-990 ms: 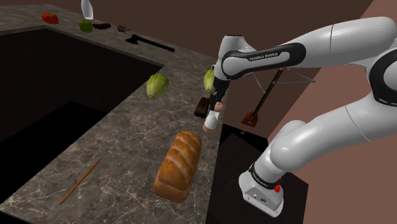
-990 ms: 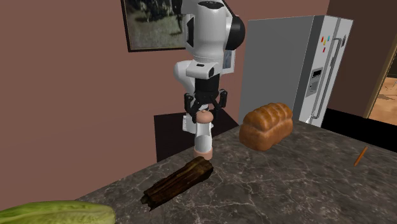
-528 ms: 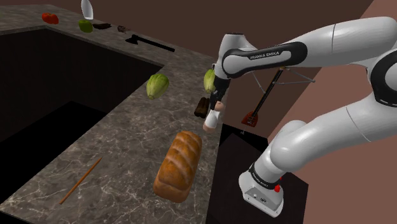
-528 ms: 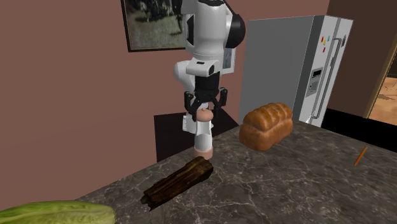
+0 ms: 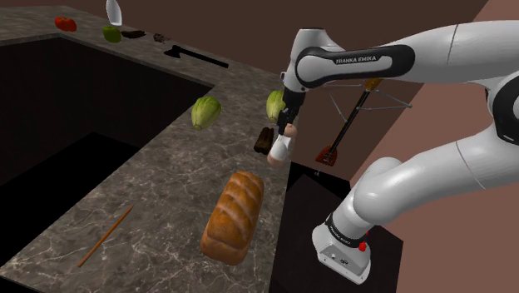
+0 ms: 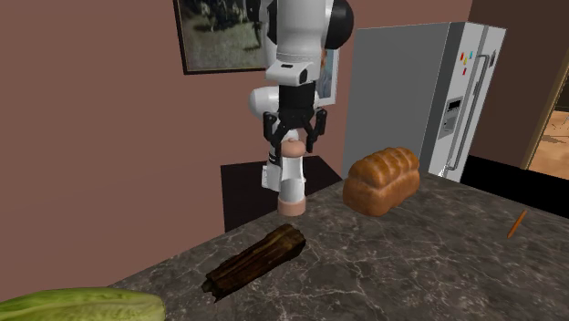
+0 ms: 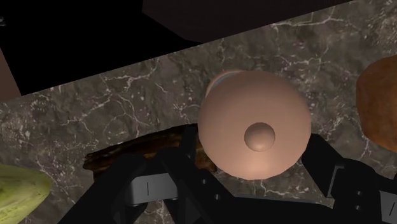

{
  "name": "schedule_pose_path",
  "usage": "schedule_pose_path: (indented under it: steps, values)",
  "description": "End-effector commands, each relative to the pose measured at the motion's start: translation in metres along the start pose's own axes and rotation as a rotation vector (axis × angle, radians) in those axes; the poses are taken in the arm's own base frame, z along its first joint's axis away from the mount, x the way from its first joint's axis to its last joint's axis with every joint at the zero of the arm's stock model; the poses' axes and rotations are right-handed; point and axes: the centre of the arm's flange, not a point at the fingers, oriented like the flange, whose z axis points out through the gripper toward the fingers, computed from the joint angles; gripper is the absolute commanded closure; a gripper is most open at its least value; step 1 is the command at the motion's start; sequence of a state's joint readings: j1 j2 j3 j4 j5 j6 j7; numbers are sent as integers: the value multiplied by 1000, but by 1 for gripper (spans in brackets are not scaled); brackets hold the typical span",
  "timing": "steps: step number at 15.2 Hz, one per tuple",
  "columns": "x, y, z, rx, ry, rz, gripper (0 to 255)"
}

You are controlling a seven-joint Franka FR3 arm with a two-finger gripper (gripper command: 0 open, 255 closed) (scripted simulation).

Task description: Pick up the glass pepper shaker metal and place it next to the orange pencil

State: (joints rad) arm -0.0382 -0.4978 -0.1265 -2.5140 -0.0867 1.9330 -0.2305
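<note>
Clamped on the cap alone, the gripper (image 6: 292, 146) may drop the pepper shaker (image 6: 292, 187) or strike the bread loaf (image 5: 233, 216) before reaching the orange pencil (image 5: 106, 236) at the shoulder view's lower left.

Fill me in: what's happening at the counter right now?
The Franka arm's black gripper is shut on the pinkish cap of the white pepper shaker. It holds the shaker upright near the edge of the marbled counter, seemingly just clear of the surface. A dark brown block lies close by. A loaf of bread sits roughly between the shaker and the orange pencil, which lies farther along the counter. Placing the shaker beside the pencil is not yet done.
</note>
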Motion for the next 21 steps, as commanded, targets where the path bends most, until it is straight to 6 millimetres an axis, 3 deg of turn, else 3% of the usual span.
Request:
schedule_pose_path:
  steps: [1, 21]
  values:
    - [0, -1, -10, 0, -1, 0, 255]
    - [-10, -1, -115, 0, -1, 0, 255]
